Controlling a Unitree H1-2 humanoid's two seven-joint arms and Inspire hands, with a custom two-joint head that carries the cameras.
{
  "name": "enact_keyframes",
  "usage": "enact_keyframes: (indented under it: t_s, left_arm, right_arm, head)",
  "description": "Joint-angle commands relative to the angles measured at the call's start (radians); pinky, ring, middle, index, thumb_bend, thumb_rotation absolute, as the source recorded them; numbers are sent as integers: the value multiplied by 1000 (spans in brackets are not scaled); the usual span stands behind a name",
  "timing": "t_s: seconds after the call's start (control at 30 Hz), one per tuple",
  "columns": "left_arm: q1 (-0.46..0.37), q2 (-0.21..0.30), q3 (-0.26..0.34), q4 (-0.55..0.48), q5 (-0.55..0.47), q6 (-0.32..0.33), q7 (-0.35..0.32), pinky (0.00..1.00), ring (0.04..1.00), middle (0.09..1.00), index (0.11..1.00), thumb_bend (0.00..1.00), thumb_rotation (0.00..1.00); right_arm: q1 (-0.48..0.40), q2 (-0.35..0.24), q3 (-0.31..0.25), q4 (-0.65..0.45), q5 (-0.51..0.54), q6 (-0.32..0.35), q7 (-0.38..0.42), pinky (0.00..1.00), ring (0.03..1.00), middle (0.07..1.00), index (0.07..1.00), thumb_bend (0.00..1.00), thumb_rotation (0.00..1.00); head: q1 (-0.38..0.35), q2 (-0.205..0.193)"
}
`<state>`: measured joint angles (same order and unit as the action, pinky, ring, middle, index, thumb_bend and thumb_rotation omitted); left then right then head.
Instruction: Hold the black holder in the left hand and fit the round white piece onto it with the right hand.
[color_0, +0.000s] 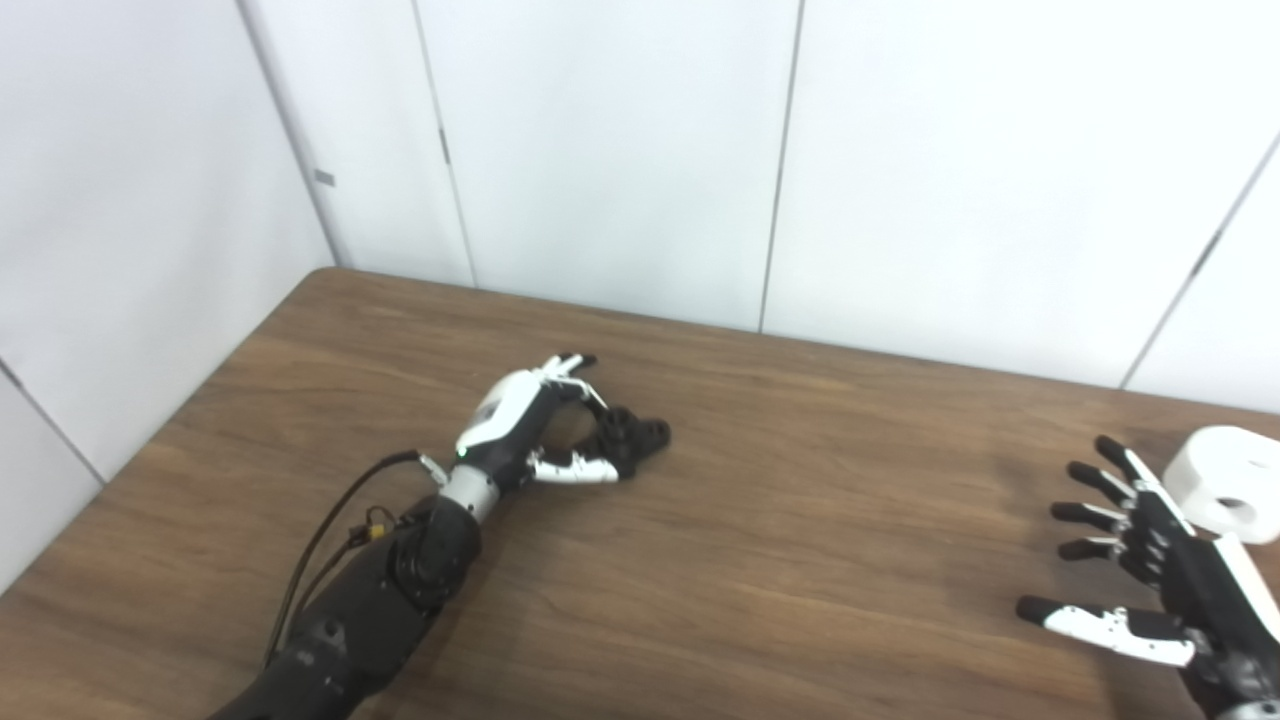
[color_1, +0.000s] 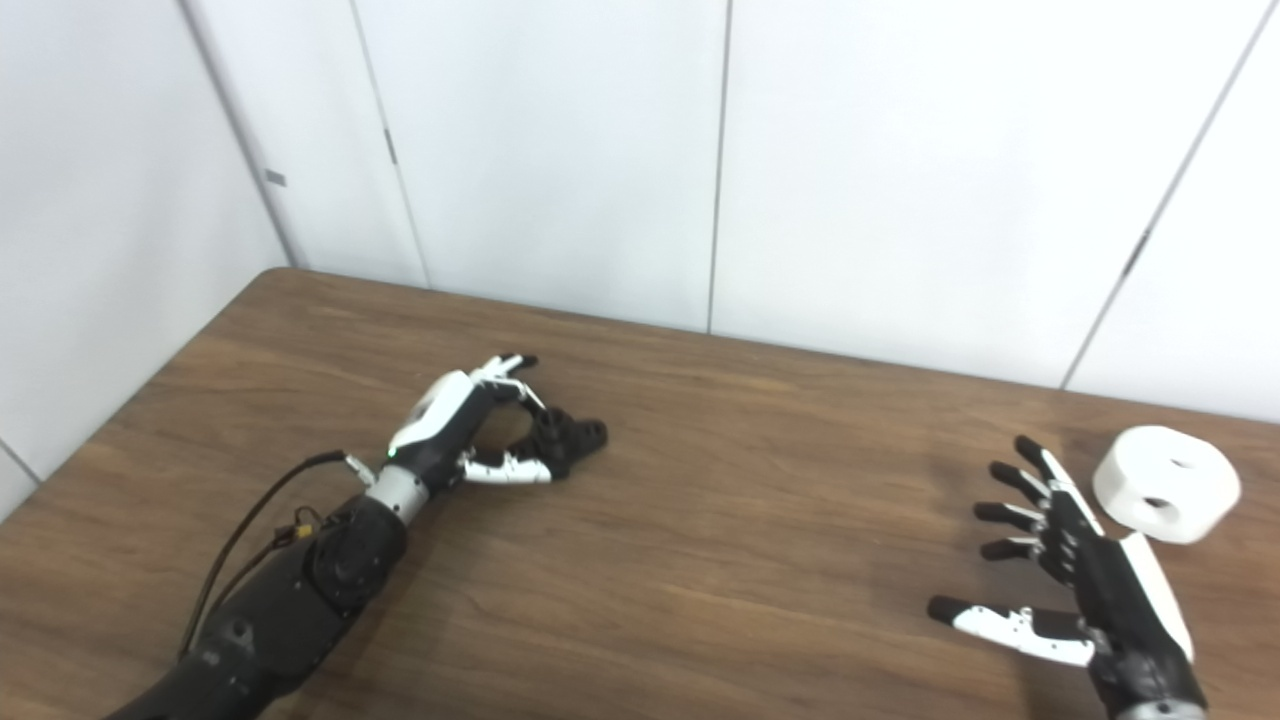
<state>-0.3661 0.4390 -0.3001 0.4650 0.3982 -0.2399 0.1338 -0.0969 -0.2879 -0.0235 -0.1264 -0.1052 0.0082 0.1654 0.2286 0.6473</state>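
Now your left hand (color_0: 530, 425) has its fingers curled around the black holder (color_0: 632, 440), which rests on the wooden table (color_0: 800, 560) at ten o'clock. Your right hand (color_1: 1085, 575) is spread open, holding nothing, with the round white piece (color_1: 1165, 483) just beside it at its two o'clock.

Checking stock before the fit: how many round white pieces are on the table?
1. The round white piece sits at the table's far right, just beyond the open right robot hand.
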Motion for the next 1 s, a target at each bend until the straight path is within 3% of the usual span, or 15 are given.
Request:
enact_keyframes:
  t_s: [0.0,0.27,0.57,0.97]
  left_arm:
    - [27,-30,-49,-16,25,-34,-81,1000,1000,952,481,524,68]
    - [21,-35,-112,-97,48,-92,-154,1000,1000,954,481,524,64]
    - [25,-54,-178,-164,65,-145,-224,1000,1000,951,481,524,68]
    - [33,-75,-200,-171,51,-204,-290,1000,1000,946,480,523,66]
  right_arm:
    - [-44,-6,0,-18,-7,-65,-14,597,755,886,960,694,77]
    - [-53,-1,-2,-10,2,-86,-18,604,772,891,957,696,71]
    - [-60,6,3,-20,3,-85,-18,614,781,896,962,708,147]
    - [-69,16,15,-58,-28,-55,-16,624,775,886,949,729,147]
  head:
    - [-9,3]
    - [-57,12]
    - [-116,24]
    - [-244,40]
